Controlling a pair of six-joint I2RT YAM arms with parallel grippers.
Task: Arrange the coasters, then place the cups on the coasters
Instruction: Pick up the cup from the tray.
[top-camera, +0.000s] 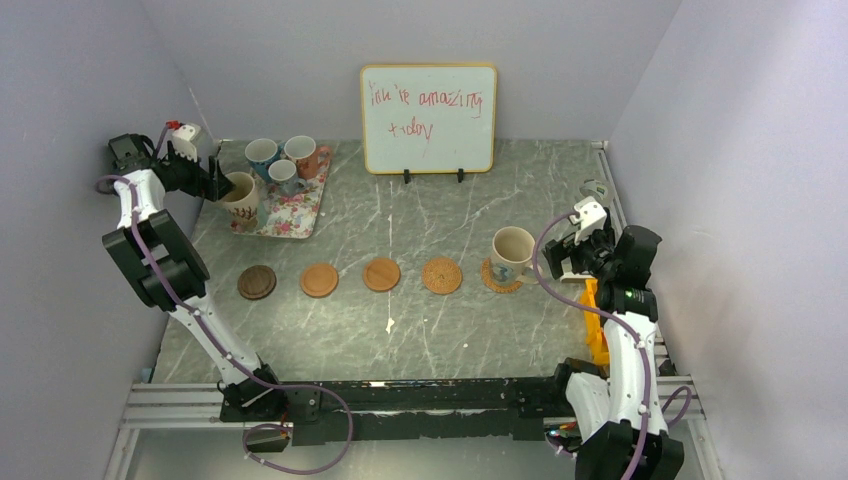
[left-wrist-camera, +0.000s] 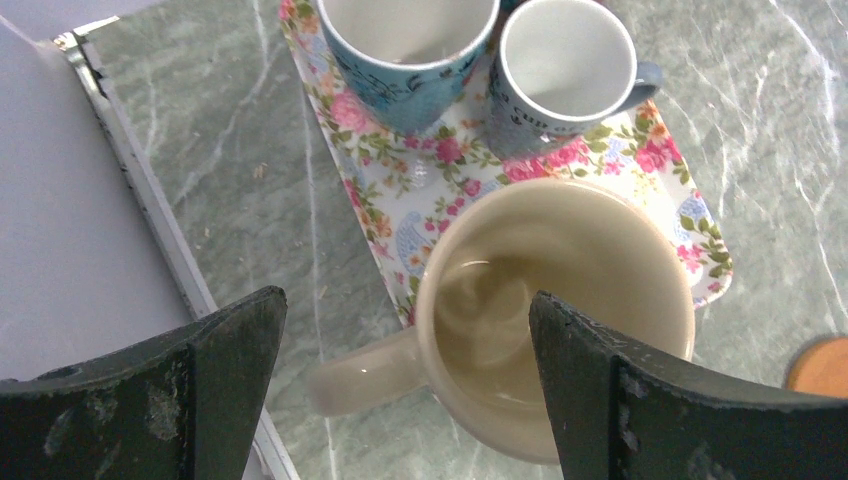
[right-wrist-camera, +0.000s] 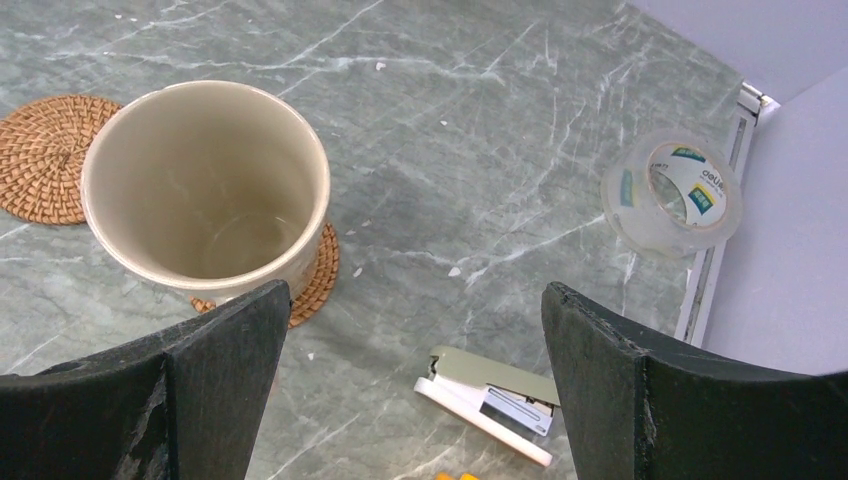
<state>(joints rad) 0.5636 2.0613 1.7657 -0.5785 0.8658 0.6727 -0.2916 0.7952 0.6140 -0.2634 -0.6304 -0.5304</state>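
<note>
Cream mug (left-wrist-camera: 555, 320) stands at the near corner of the floral tray (left-wrist-camera: 640, 155) beneath my left gripper (left-wrist-camera: 402, 295), jaws spread wide. Glazed and rigid, probably slick and breakable, it looks best pinched at the rim.

Twin arms, blk/white.
Above base rail (top-camera: 430, 392): left arm (top-camera: 155, 260), right arm (top-camera: 628, 350) w/ white links, blk joints, purple cables.

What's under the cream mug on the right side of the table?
A woven tan coaster; only its edge shows past the base of the cream mug. The middle of the coaster is covered by the mug, so the weave there cannot be seen.
</note>
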